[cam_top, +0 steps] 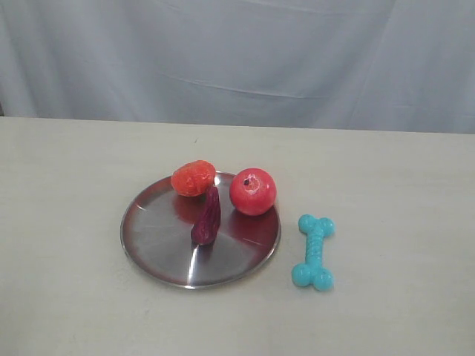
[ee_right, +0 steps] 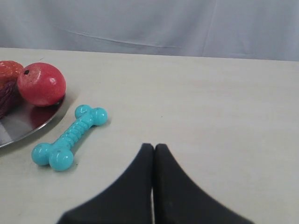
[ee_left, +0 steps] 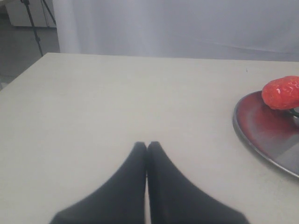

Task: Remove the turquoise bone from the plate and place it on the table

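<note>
Spanning the pale matte table [cam_top: 74, 185] before a white curtain [cam_top: 237, 59] are recorded the left gripper [ee_left: 147, 145], fingers pressed together on nothing, the plate [cam_top: 156, 252] bearing two red fruits [cam_top: 252, 191] and a purple piece [cam_top: 207, 217], the turquoise bone [cam_top: 314, 252] on the tabletop just beside the rim, and the right gripper [ee_right: 153, 147], likewise closed and empty.

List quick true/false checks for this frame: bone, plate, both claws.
1. The bone lies on the plate. False: it lies on the table, beside the plate.
2. The plate holds three things. True: an orange fruit, a red fruit and a purple piece.
3. The left claw is open. False: it is shut and holds nothing.
4. The right claw is shut and empty. True.
</note>
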